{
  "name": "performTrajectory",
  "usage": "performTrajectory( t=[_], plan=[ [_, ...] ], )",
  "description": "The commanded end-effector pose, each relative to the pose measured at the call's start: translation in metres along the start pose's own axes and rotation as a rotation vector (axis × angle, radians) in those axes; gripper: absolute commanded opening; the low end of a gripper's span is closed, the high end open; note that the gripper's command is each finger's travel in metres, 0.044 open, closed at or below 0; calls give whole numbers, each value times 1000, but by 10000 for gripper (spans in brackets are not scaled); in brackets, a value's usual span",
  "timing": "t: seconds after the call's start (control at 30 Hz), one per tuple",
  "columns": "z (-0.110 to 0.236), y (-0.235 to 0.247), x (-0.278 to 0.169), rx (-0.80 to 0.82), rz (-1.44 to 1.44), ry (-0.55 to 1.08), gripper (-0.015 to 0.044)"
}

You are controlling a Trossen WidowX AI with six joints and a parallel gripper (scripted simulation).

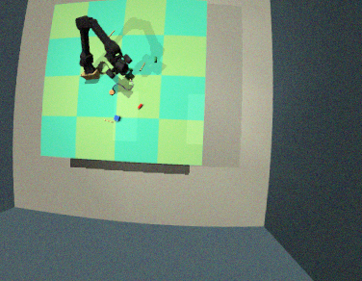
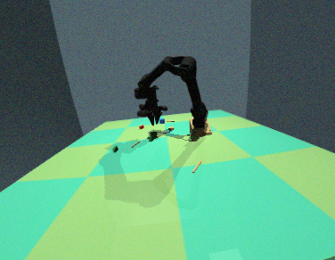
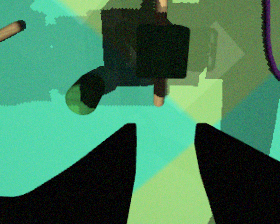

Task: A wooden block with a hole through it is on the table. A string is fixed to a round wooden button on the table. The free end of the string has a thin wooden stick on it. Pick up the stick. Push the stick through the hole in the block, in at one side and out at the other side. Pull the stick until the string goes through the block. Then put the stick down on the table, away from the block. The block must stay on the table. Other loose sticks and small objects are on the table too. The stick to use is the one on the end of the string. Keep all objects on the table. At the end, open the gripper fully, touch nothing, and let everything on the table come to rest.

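Top view: arm (image 1: pixel 90 40) over the table's (image 1: pixel 220 96) far-left corner; gripper (image 1: pixel 128 76) hangs just inboard of the base; button (image 1: pixel 112 91) just nearer than it; red piece (image 1: pixel 140 106) and blue piece (image 1: pixel 117 117) towards the centre.

Exterior view: gripper (image 2: pixel 151 121) raised above the block (image 2: pixel 152 134), apart from it; loose stick (image 2: pixel 197 166) lies well nearer, another stick (image 2: pixel 135 144) beside a green piece (image 2: pixel 115 149) to the left.

Wrist view: block (image 3: pixel 145 51) ahead of the fingers, clear of them; stick (image 3: pixel 160 50) passes through the block, only the lower end showing; string (image 3: pixel 271 23) curves away right; green disc (image 3: pixel 83 95) by the block's left corner; jaws partly closed, grasping nothing.
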State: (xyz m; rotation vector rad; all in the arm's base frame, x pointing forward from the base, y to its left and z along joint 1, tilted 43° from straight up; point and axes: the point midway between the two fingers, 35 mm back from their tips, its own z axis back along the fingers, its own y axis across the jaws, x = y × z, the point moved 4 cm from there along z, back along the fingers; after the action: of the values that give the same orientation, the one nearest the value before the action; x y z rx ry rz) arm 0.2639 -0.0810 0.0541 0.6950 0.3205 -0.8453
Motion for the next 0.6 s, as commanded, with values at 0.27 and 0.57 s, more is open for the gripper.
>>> performTrajectory(
  t=[0.27,0.57],
  plan=[
    [-21,0,0,0,-6,6,124],
    [-36,0,1,1,-6,6,124]
  ],
)
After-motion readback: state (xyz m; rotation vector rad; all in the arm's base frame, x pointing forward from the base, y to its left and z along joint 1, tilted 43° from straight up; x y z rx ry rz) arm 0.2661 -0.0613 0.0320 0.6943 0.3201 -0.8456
